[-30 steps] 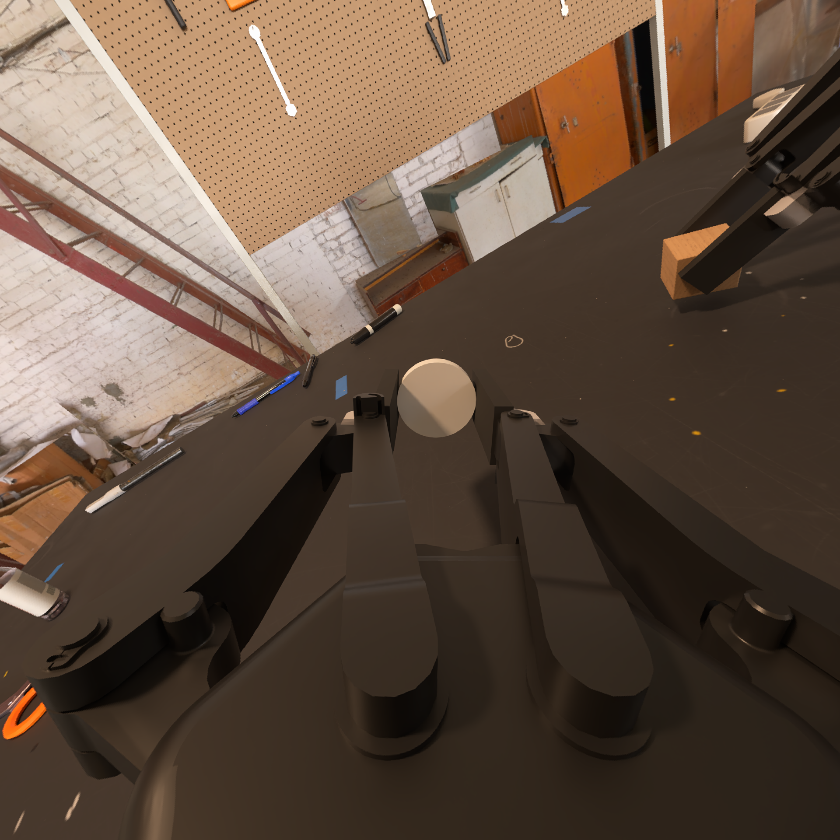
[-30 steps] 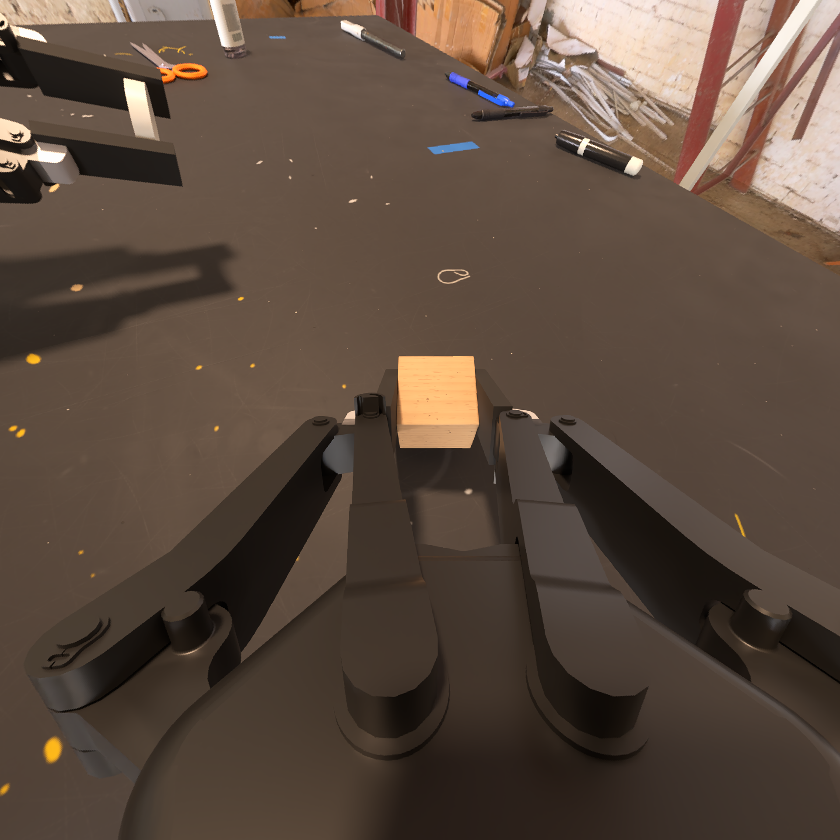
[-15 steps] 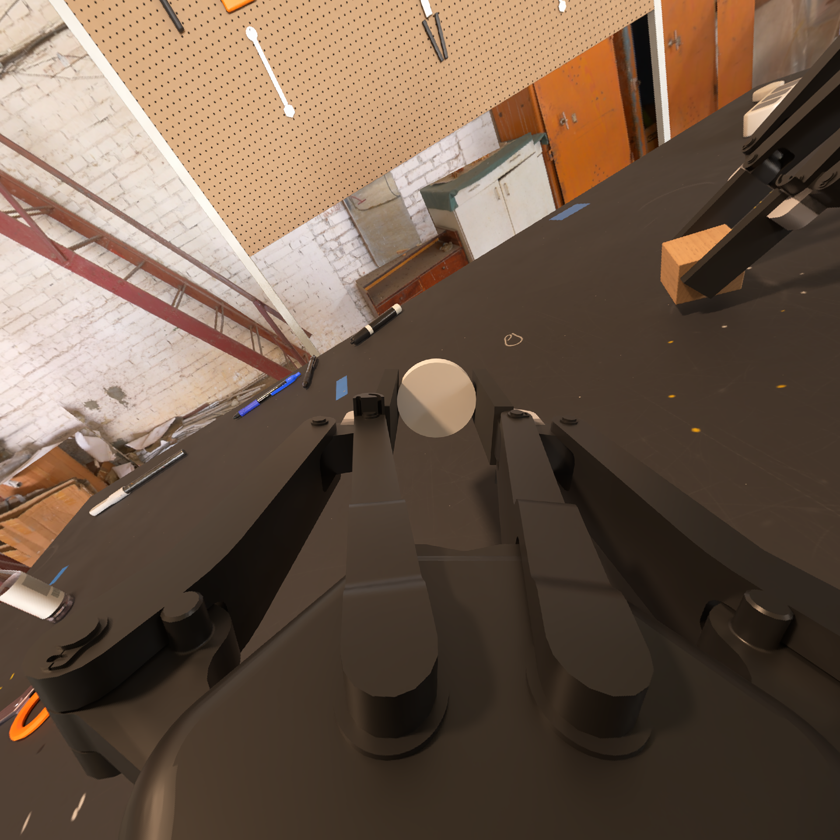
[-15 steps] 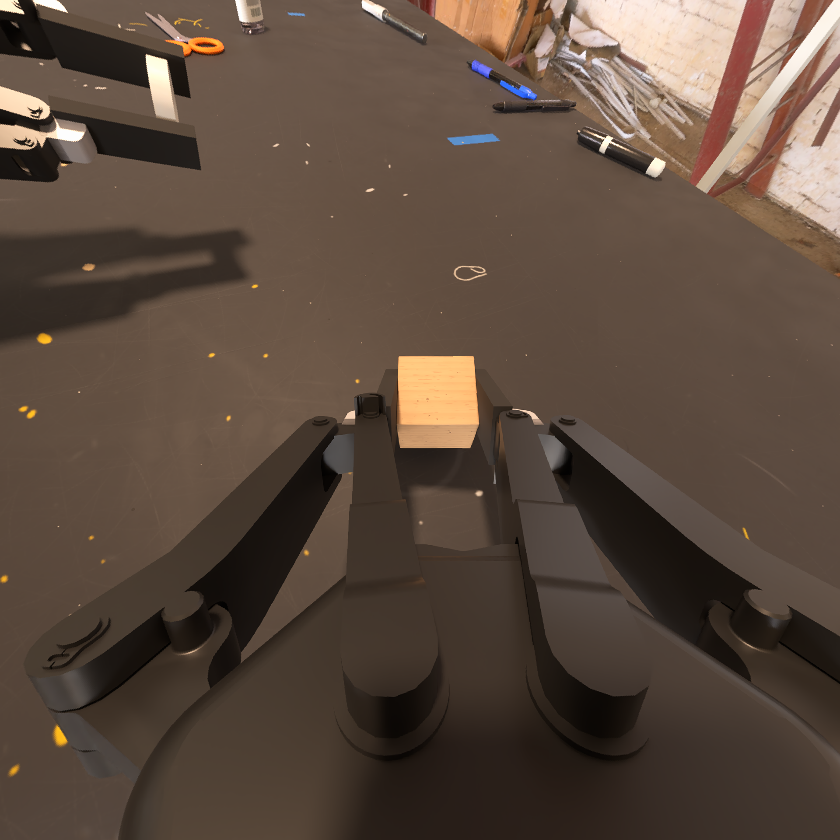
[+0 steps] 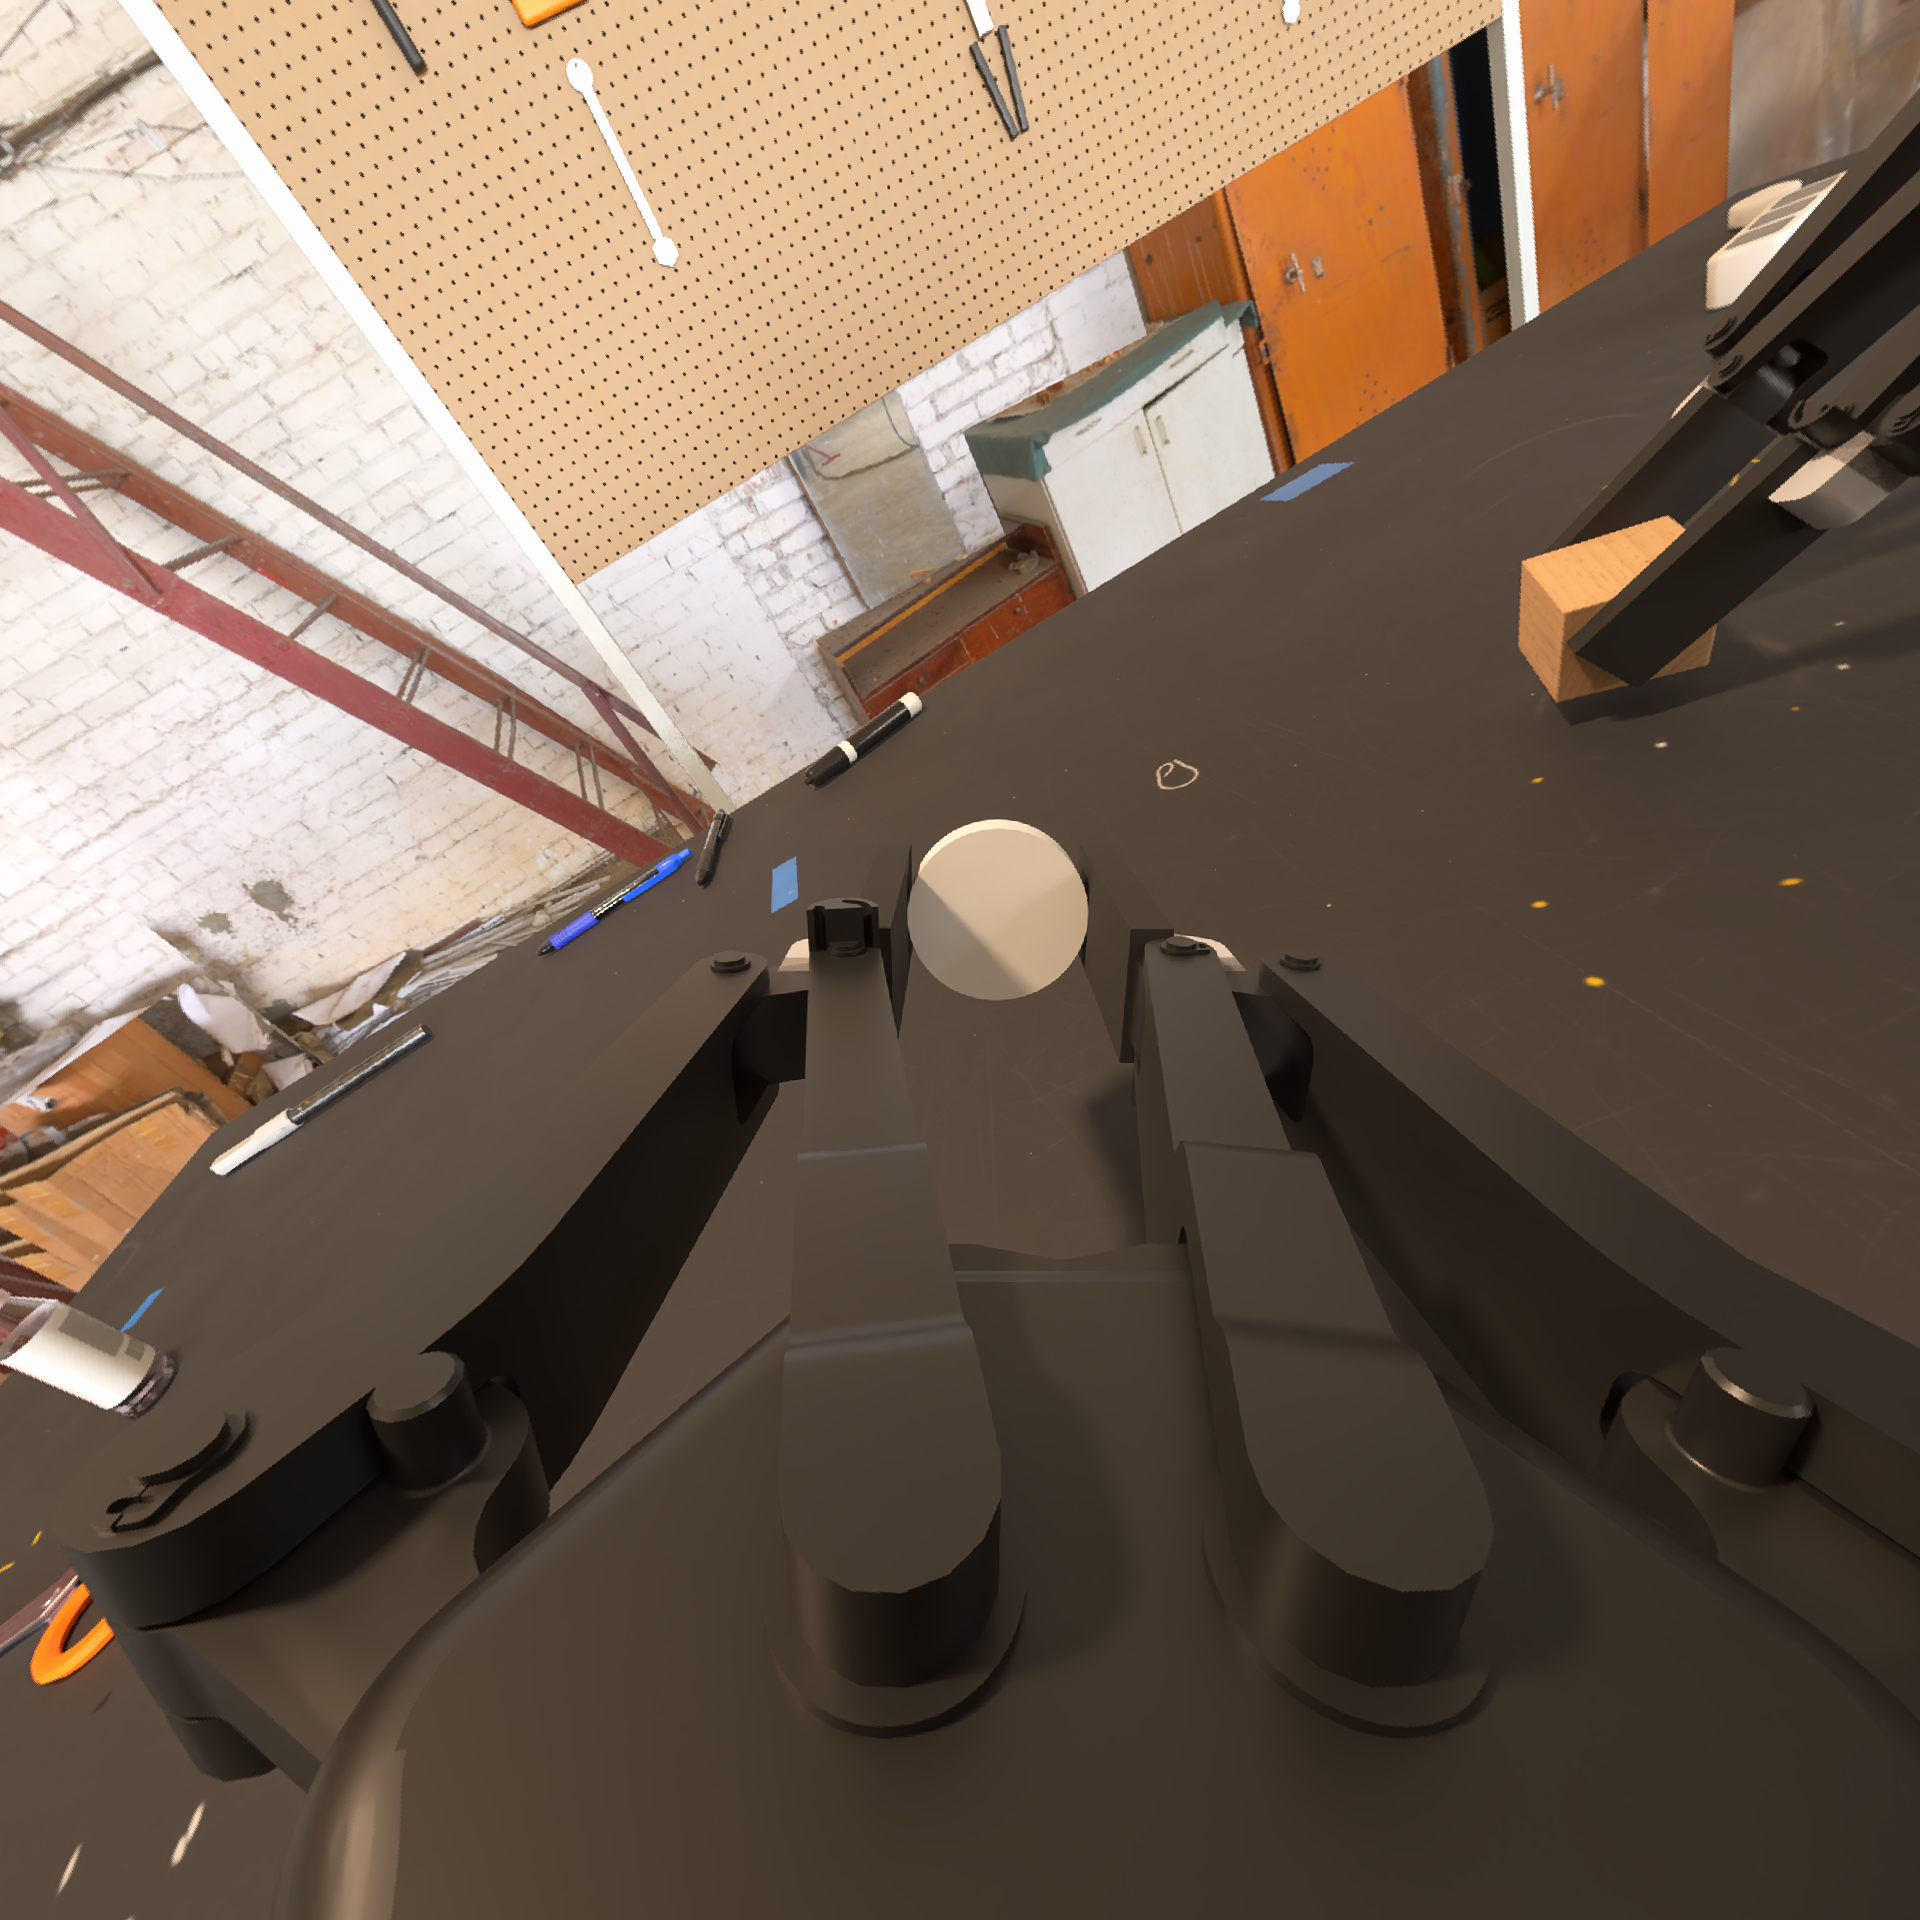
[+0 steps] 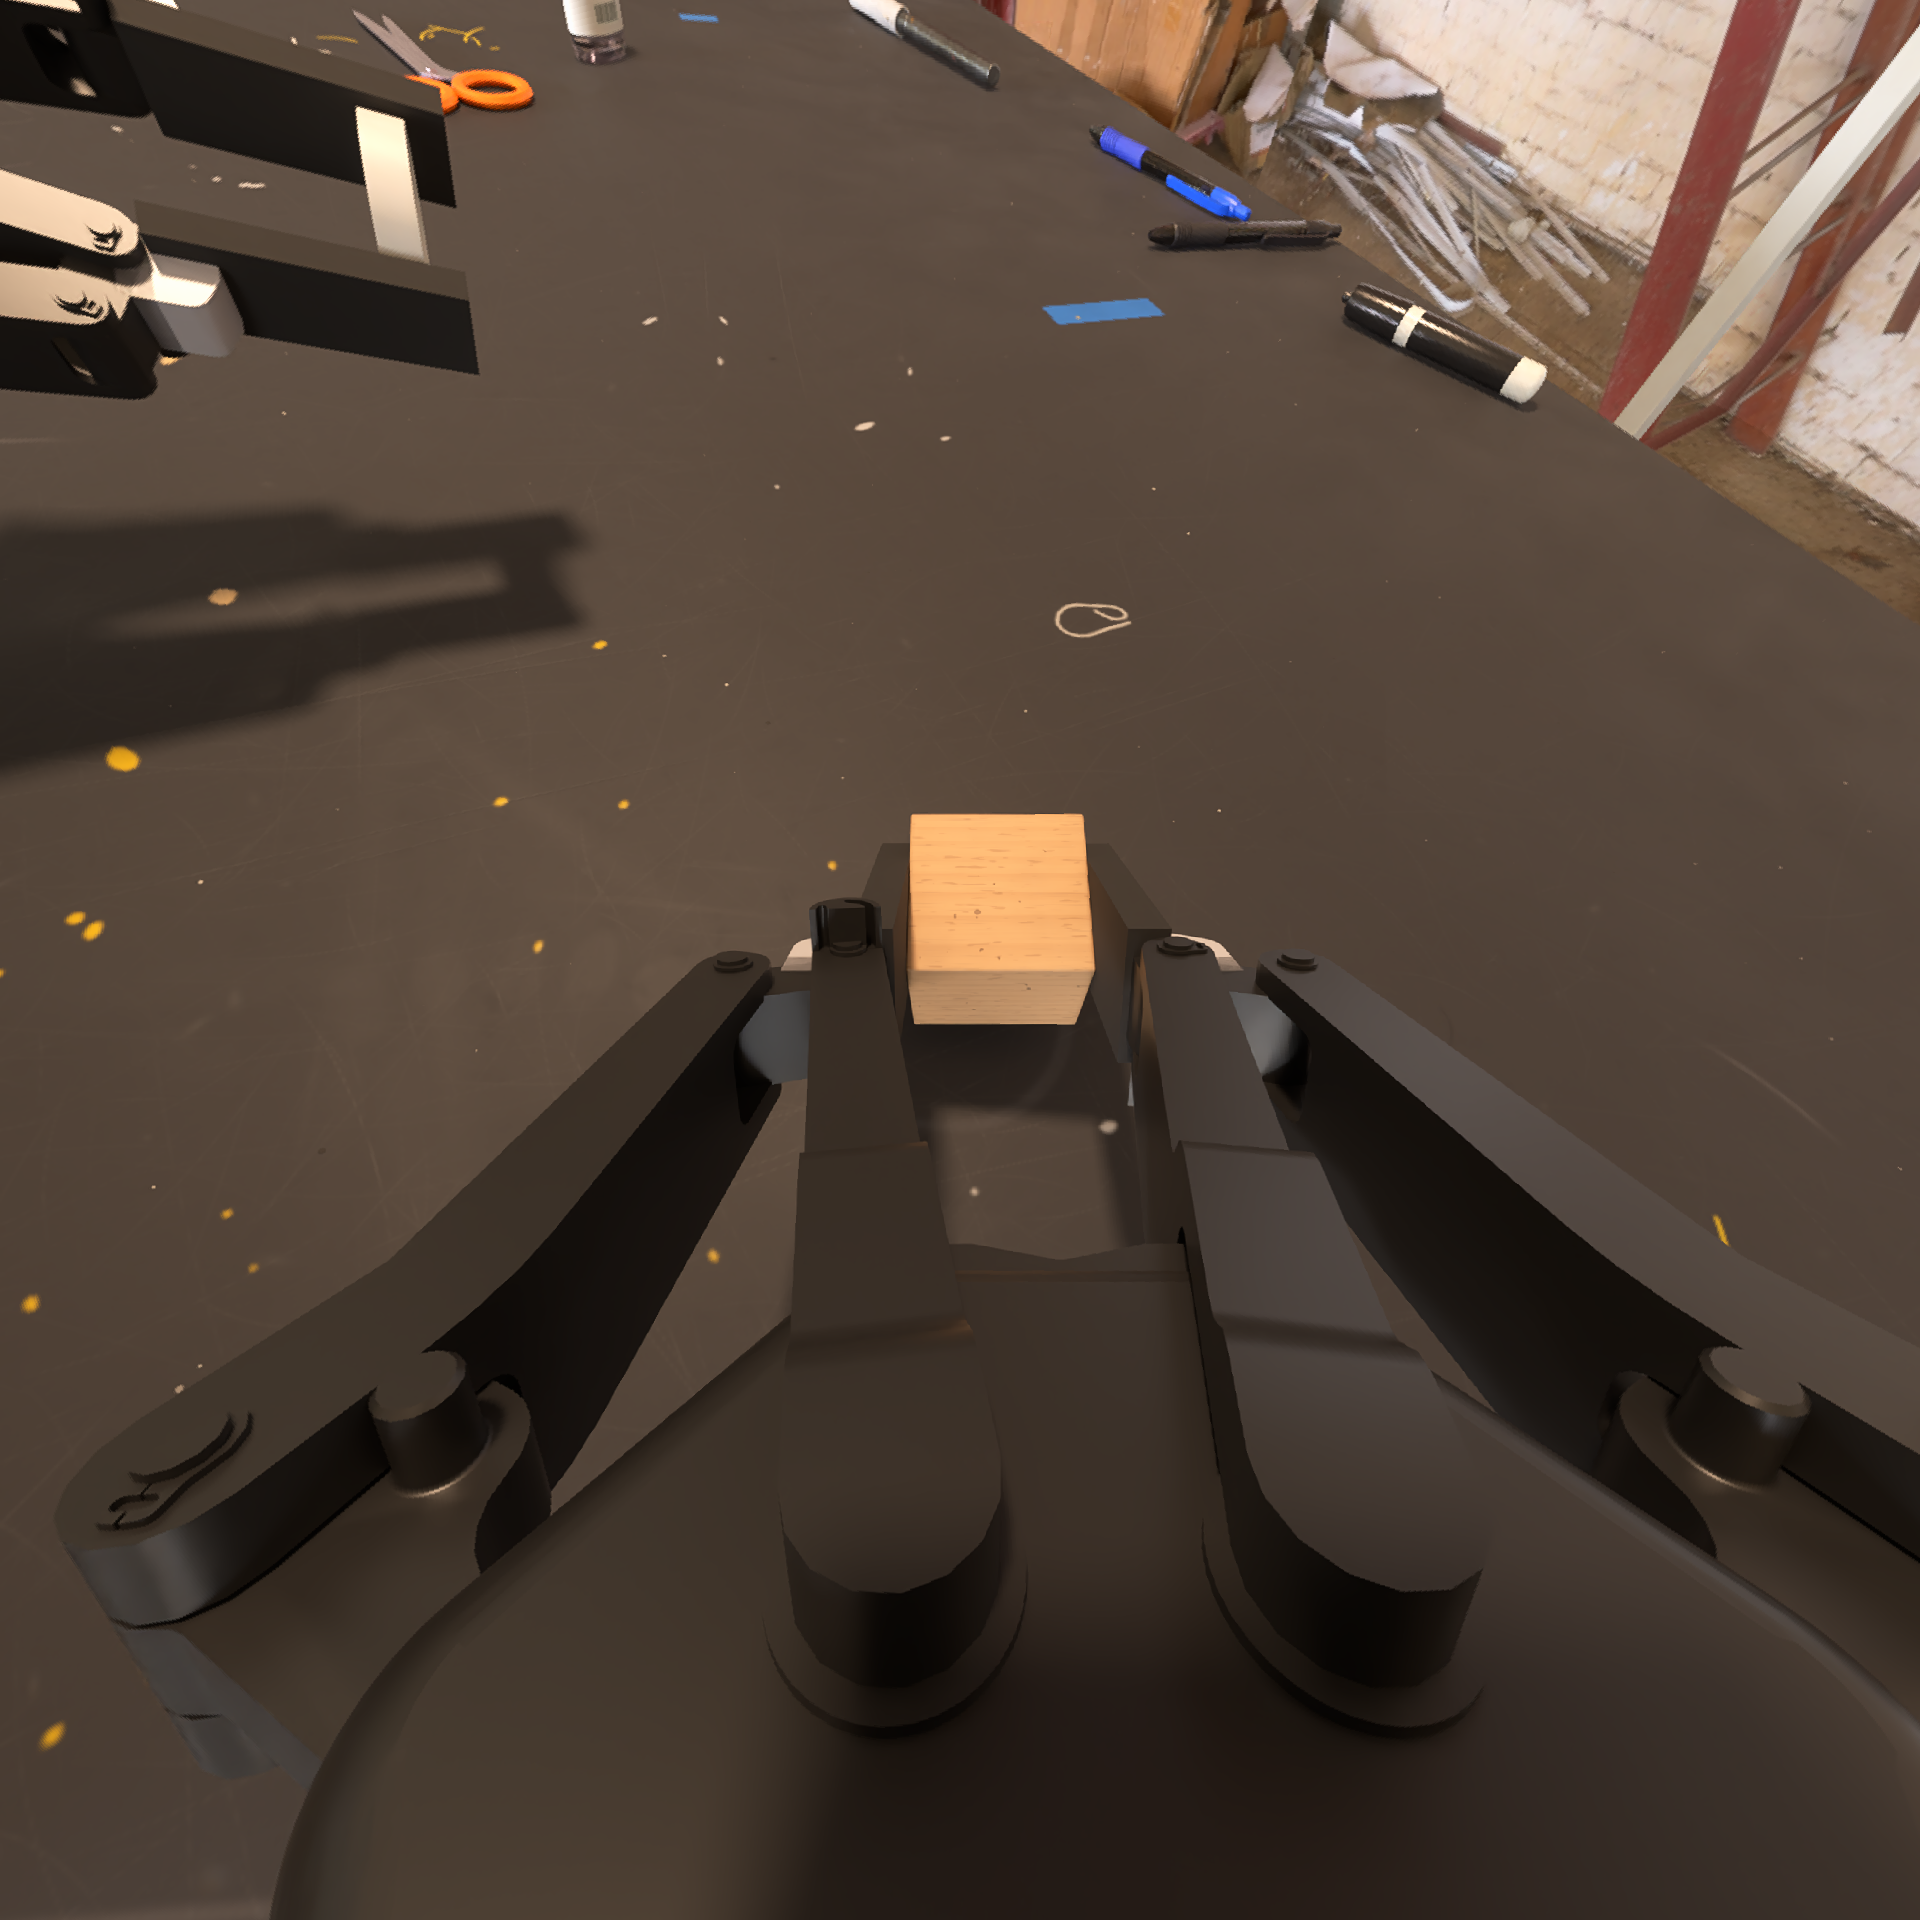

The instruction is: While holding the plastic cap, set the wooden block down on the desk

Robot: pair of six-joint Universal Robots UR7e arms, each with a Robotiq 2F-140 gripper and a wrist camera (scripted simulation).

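My left gripper (image 5: 997, 894) is shut on a round off-white plastic cap (image 5: 997, 909) and holds it above the dark desk (image 5: 1351, 987). My right gripper (image 6: 997, 904) is shut on a light wooden block (image 6: 997, 920). In the left wrist view the block (image 5: 1558, 613) sits at the right between the right gripper's black fingers (image 5: 1662, 603), low over the desk; I cannot tell if it touches. In the right wrist view the left gripper (image 6: 416, 249) shows at the upper left, with the cap (image 6: 390, 197) edge-on between its fingers.
Along the desk's far edge lie a black marker (image 6: 1439, 343), a black pen (image 6: 1242, 235), a blue pen (image 6: 1169, 171) and another marker (image 6: 925, 36). Orange-handled scissors (image 6: 468, 83) and a small bottle (image 6: 594, 26) lie beyond the left gripper. A strip of blue tape (image 6: 1101, 311) and a chalk loop (image 6: 1091, 619) mark the desk.
The right gripper with the block has sunk closer to the desk and drifted slightly. The left gripper has kept the cap and hardly moved.
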